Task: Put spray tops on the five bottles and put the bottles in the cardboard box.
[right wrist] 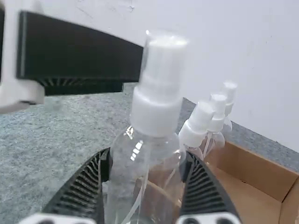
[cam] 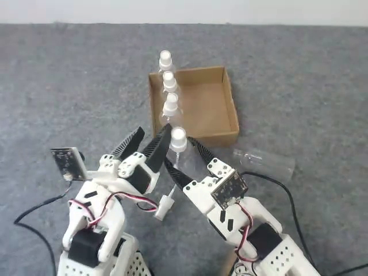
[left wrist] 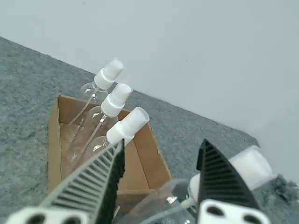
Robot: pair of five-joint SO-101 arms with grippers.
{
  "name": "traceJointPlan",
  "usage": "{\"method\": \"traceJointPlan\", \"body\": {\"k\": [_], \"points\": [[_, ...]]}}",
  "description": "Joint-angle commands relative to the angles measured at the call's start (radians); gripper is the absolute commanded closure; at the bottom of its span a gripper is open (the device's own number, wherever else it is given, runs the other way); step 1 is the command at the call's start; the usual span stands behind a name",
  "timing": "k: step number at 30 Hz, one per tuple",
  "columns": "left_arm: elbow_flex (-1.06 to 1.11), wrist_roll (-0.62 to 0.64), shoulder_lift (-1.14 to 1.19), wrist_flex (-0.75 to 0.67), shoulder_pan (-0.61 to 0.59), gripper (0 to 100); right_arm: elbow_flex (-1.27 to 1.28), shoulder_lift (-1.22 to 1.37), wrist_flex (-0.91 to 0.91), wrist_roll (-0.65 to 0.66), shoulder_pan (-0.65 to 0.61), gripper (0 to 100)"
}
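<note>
Gripping the capped bottle [right wrist: 140, 154] upright, the right hand [cam: 185, 160] is holding it just short of the cardboard box [cam: 230, 98], which is lying straight ahead of its fingertips. The left hand [cam: 156, 129] is gaping wide, close by the bottle's spray top [cam: 179, 135].

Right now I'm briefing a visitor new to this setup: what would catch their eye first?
A capped bottle stands clamped in the right gripper at the cardboard box's near corner, with the open left gripper beside it. Along one side of the box stand three capped bottles, and an uncapped bottle lies on the table off its other near corner.
</note>
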Motion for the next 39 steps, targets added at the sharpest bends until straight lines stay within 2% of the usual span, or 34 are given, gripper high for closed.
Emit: {"method": "traceJointPlan", "body": {"k": [1, 18, 30, 39], "points": [[-0.010, -0.028, -0.015, 0.023, 0.057, 76, -0.014, -0.031, 0.002, 0.018, -0.002, 99.2], [-0.101, -0.029, -0.017, 0.026, 0.043, 76, -0.008, -0.030, 0.002, 0.023, -0.001, 99.2], [-0.073, -0.028, -0.017, 0.029, -0.258, 77, -0.006, -0.030, 0.004, 0.023, -0.001, 99.2], [0.050, -0.028, -0.017, 0.021, -0.365, 99, -0.009, -0.030, 0.004, 0.021, 0.036, 99.2]]}}
